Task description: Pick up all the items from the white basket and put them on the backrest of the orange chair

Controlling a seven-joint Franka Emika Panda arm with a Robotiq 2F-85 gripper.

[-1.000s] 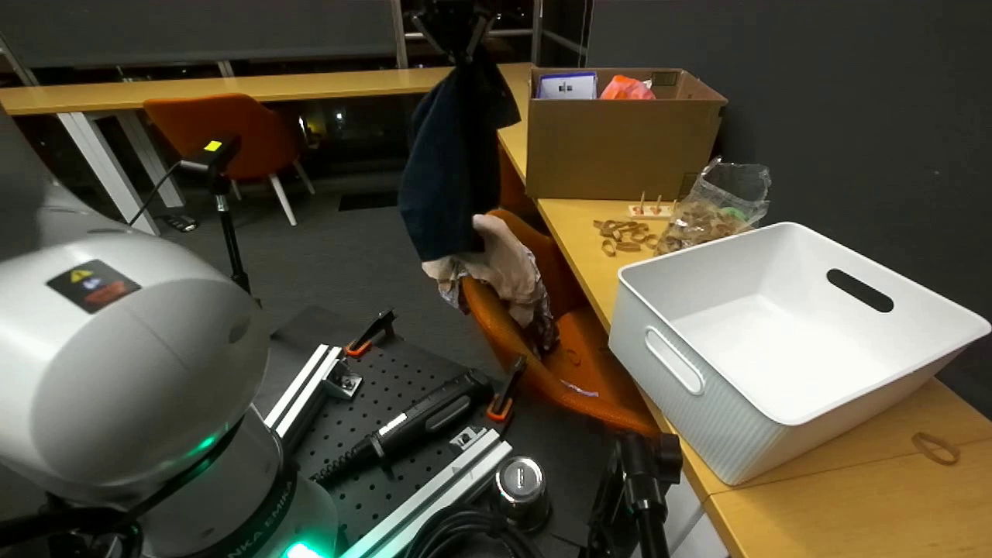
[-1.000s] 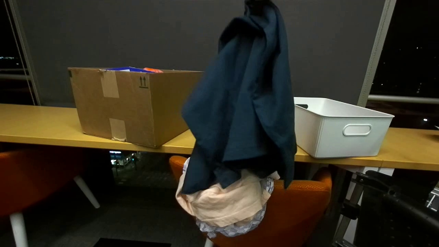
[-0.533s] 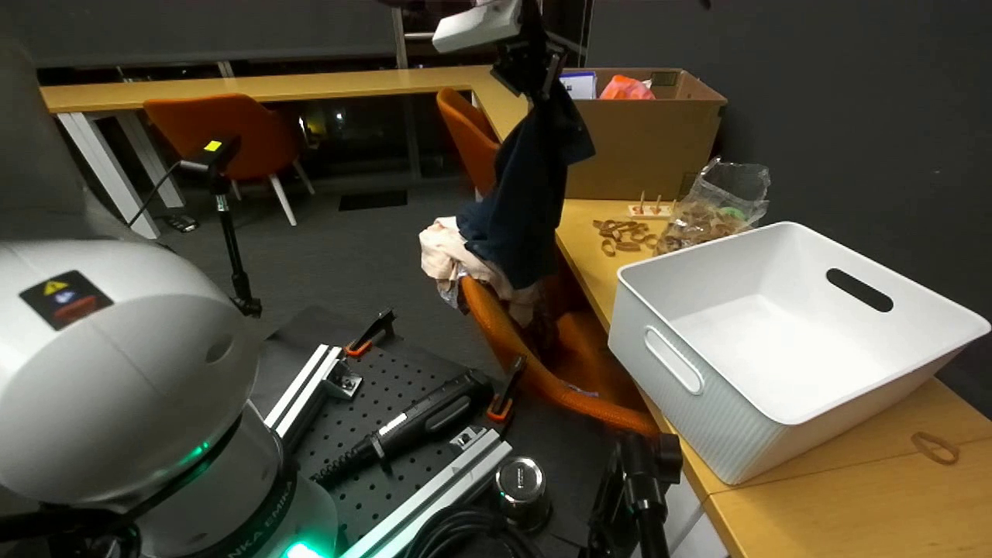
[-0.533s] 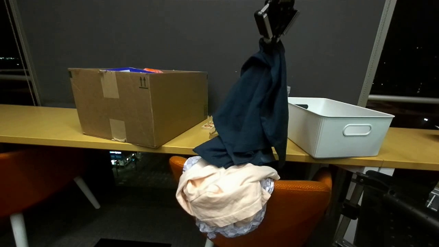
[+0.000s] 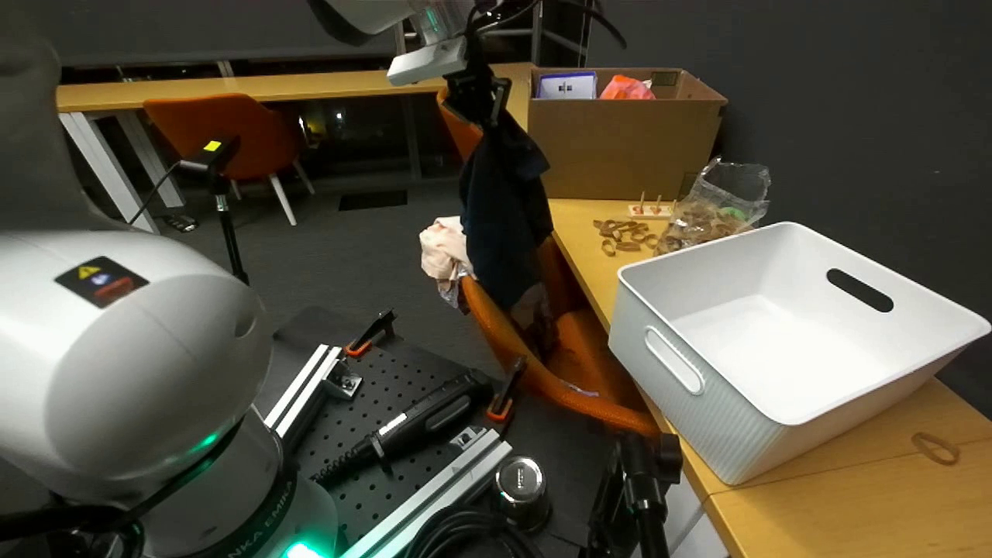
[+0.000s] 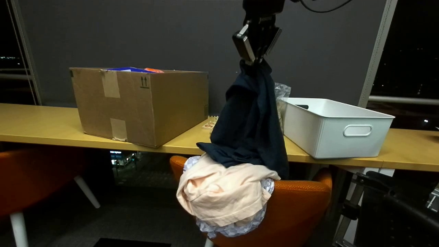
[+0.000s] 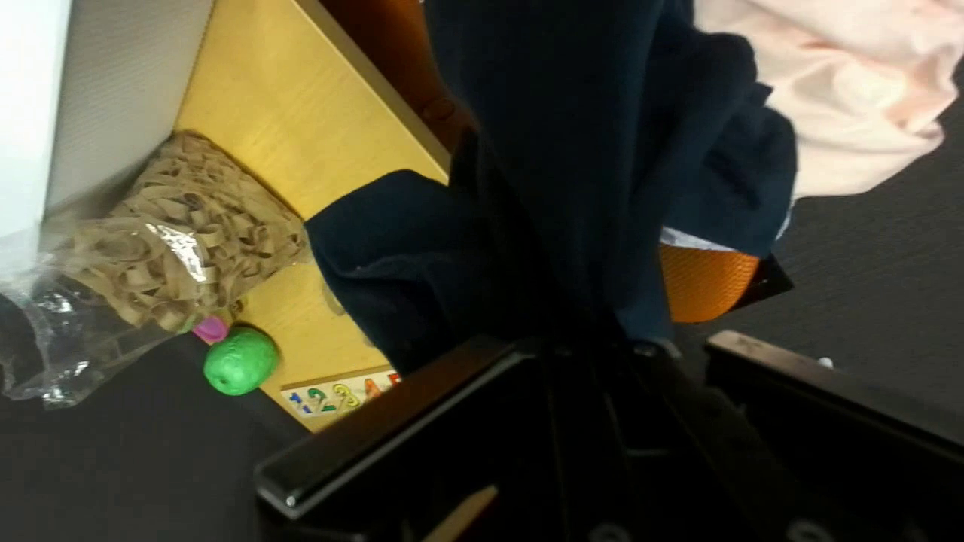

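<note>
My gripper (image 6: 253, 62) is shut on a dark blue cloth (image 6: 248, 127), which hangs down from its fingertips. The gripper also shows in an exterior view (image 5: 494, 124) and in the wrist view (image 7: 595, 348). The cloth's lower part is at the backrest of the orange chair (image 6: 298, 202), over its seat side, and overlaps the top of a peach cloth (image 6: 223, 197). The peach cloth lies draped over the backrest on top of a pale patterned cloth (image 6: 233, 230). The white basket (image 5: 744, 364) stands on the table; its visible inside holds nothing.
A cardboard box (image 5: 620, 147) stands on the table (image 5: 837, 504) behind the chair. A plastic bag of brown bands (image 5: 709, 217), loose bands (image 5: 624, 234) and a small peg board (image 5: 649, 211) lie between box and basket. A black camera stand (image 5: 639, 488) rises near the basket.
The gripper has come down with the blue cloth still in it. The cloth's lower end has shifted from in front of the peach cloth to the seat side of the backrest.
</note>
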